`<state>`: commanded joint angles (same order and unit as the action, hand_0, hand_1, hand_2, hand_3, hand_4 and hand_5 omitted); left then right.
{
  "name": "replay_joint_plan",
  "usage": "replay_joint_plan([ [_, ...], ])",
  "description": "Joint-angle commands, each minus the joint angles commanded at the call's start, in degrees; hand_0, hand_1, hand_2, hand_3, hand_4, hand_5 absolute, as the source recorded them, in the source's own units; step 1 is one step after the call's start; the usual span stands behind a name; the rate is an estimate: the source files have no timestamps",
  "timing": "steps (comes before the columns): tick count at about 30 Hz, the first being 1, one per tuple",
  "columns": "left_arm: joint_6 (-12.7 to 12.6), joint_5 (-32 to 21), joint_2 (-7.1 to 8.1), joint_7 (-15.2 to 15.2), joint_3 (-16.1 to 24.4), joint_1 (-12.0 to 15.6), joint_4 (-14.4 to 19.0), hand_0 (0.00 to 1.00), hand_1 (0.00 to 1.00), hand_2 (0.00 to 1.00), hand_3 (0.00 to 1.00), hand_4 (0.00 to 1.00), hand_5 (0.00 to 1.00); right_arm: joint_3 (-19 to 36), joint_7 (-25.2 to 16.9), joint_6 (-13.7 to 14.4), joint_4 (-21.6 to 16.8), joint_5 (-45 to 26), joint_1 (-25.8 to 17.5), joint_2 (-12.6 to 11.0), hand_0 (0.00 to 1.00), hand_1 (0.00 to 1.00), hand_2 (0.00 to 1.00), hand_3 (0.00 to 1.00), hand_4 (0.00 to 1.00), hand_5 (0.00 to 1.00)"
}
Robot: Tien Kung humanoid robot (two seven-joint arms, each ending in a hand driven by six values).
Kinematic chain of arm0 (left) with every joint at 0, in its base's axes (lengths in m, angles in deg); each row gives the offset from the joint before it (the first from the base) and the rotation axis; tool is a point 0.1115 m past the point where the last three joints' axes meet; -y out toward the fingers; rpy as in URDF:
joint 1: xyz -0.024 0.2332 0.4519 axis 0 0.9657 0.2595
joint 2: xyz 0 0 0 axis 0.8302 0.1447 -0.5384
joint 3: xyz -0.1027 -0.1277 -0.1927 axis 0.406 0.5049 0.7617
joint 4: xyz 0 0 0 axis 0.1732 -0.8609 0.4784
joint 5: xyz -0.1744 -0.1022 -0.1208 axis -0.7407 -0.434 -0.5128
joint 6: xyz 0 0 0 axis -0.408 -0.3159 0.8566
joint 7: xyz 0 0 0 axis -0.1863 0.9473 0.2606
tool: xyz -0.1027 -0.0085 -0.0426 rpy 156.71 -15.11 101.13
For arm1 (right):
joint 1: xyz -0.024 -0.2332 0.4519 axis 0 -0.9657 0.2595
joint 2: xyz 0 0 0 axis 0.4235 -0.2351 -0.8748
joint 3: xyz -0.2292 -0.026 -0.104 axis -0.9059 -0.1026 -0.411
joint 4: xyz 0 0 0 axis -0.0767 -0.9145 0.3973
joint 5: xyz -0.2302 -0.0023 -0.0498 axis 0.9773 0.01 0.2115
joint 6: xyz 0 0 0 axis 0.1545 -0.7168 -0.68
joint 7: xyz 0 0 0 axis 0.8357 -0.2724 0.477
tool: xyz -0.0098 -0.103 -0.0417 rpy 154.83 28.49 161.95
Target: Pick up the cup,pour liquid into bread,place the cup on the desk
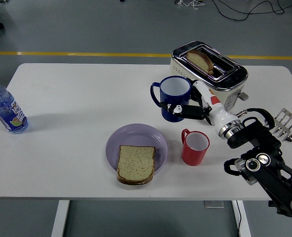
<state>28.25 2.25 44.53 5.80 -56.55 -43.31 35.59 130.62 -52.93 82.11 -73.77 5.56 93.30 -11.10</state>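
Blue cup: the blue cup [174, 98] is off the tabletop, upright, its handle turned to the picture's left and its white inside showing; whether it holds any liquid cannot be told.
Cup's place: it hangs over bare tabletop [87, 98] beyond the plate's far right rim, between the plate and the toaster, not yet above the bread.
Right hand: the right hand [188, 109] has its fingers wrapped round the cup's lower side from the right, and the cup rides in that grip.
Left hand: not in view.
Bread: one slice of bread [136, 164] lies flat on the near part of the purple plate [121, 138], its near edge overhanging the rim; its surface looks dry.
Other things: a red cup [195, 147] stands upright just right of the plate, below the raised arm; a cream toaster [205, 74] with a slice in its slot sits behind; a water bottle [5, 111] is at the far left edge; a metal rack-like piece [285, 122] lies by the right edge.
Done: the pick-up looks complete, since the cup is clear of the tabletop and firmly held.
Left: carrying the cup nearer and to the left until it is over the slice, tipping it to pour, then setting it down on the tabletop.
Judgement: roughly a third of the way through, in the carry towards the bread.
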Motion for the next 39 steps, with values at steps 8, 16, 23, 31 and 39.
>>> replay_joint_plan([
  [8, 0.08, -0.3, -0.05, 0.07, 0.14, 0.11, 0.02, 0.67, 0.738, 0.74, 0.635, 0.399, 0.998, -3.8, -0.47, 0.25, 5.93, 3.72, 4.76, 2.4, 0.318, 0.298, 0.489, 0.547, 0.726, 0.002],
  [16, 0.09, -0.26, -0.04, 0.01, 0.09, 0.04, -0.01, 0.669, 0.737, 0.74, 0.635, 0.398, 0.998, -8.01, -1.49, 1.14, 10.11, 11.62, 8.59, 2.7, 0.327, 0.301, 0.487, 0.549, 0.721, 0.002],
  [23, 0.13, -0.27, -0.09, -0.04, 0.18, 0.02, -0.04, 0.67, 0.738, 0.739, 0.635, 0.398, 0.998, -12.28, -2.43, 1.69, 11.12, 16.31, 10.55, 1.69, 0.332, 0.304, 0.486, 0.549, 0.717, 0.006],
  [31, 0.16, -0.42, -0.11, -0.05, -0.08, 0.05, -0.03, 0.67, 0.738, 0.74, 0.635, 0.399, 0.998, -16.57, -3.1, 1.54, 11.84, 22.6, 13.69, 1.07, 0.353, 0.321, 0.49, 0.55, 0.709, 0.015],
  [39, 0.17, -0.57, -0.11, -0.09, -0.09, 0.13, -0.06, 0.67, 0.738, 0.74, 0.634, 0.399, 0.998, -19.28, -3.43, 1.33, 13.51, 31.53, 16.39, 1.22, 0.364, 0.333, 0.493, 0.551, 0.704, 0.018],
])
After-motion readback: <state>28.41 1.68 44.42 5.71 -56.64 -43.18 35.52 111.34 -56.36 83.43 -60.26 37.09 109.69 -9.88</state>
